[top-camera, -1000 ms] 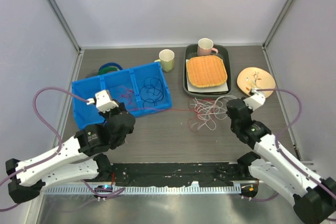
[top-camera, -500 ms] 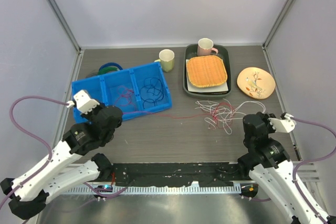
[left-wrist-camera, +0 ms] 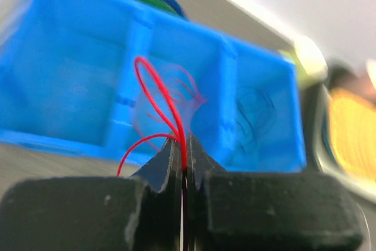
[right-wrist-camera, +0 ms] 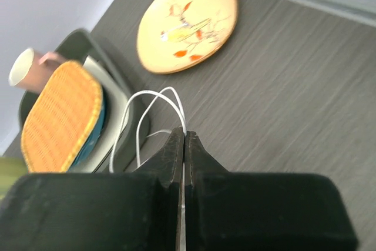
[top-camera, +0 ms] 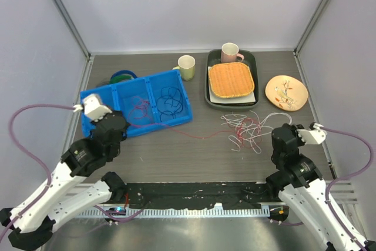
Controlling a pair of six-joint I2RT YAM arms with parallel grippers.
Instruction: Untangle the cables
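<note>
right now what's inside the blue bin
In the blue bin, the middle compartment holds red cable loops, the right one dark blue cable loops. The left arm covers the left compartment's near corner, so that part is hidden.

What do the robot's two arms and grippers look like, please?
The left arm and right arm have white links with black joint housings. A thin purple hose loops to a small white block at each wrist. The left gripper and right gripper have black, wedge-shaped fingers on blocky black bodies.
</note>
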